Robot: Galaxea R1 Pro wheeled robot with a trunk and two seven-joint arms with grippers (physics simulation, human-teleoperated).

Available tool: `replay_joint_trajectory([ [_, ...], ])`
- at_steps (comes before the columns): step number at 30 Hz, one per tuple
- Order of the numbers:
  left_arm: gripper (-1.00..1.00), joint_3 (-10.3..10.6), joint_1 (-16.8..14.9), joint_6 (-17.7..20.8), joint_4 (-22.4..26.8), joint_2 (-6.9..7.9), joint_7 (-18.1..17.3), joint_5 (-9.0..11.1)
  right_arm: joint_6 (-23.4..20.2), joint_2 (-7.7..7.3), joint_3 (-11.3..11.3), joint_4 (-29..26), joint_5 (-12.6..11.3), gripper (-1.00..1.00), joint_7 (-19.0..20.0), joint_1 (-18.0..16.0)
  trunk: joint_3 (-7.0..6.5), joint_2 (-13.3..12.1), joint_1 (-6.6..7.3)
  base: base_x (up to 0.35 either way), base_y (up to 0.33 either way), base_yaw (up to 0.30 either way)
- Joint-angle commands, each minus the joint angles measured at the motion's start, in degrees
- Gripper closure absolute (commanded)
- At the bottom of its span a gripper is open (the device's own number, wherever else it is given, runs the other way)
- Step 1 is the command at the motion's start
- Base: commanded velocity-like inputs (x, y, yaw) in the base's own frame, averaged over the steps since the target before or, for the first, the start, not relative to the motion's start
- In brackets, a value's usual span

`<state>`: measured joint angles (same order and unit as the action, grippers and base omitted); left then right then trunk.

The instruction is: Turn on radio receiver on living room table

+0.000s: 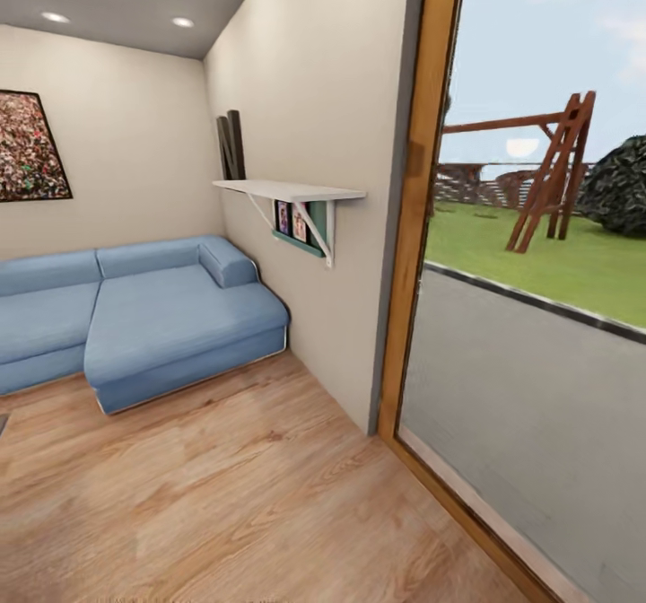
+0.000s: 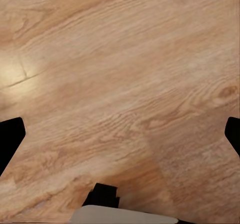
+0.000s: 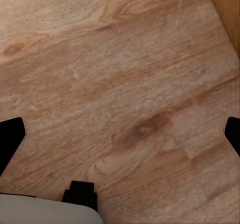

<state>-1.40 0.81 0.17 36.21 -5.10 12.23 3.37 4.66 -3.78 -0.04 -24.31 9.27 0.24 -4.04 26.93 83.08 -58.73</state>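
Left wrist view: two matte black fingers (image 2: pixel 11 139) are showing as dark wedge-shaped tips with angled edges, one at each side of the frame. A small black squared block (image 2: pixel 101 195) is sitting at the frame edge between them, joined to a pale grey-white rounded casing (image 2: pixel 122 215) with a smooth surface.

Right wrist view: matching matte black fingers (image 3: pixel 11 140) are appearing at both sides, with a black squared block (image 3: pixel 82 192) meeting a light grey rounded casing (image 3: pixel 45 210). Screws, cables and markings cannot be made out.
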Motion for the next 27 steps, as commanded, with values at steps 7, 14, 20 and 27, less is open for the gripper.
replay_joint_trajectory([
  [7,-1.0,-0.2,0.0,-0.4,0.0,-0.31,0.1,-0.2,0.0,0.0,0.0,0.0,0.0,-1.0,0.0,0.0,0.0,0.0,0.0,0.0,0.0,0.298],
  [14,-1.0,0.1,0.0,-0.9,0.0,-0.24,-0.1,-0.3,-0.1,0.0,0.1,0.0,0.3,-1.0,-0.1,0.0,0.0,0.0,0.0,0.0,0.0,0.298],
  [20,-1.0,0.3,0.0,-1.1,0.5,-0.2,-0.3,-0.2,-0.2,0.0,0.3,0.0,0.4,-1.0,-0.5,0.0,0.0,0.0,0.0,0.0,0.0,0.298],
  [27,-1.0,0.3,0.0,-1.7,0.3,0.11,-0.4,-0.2,-0.2,0.0,0.4,0.0,0.4,-1.0,-0.4,0.0,0.0,0.0,0.0,0.0,0.0,0.298],
])
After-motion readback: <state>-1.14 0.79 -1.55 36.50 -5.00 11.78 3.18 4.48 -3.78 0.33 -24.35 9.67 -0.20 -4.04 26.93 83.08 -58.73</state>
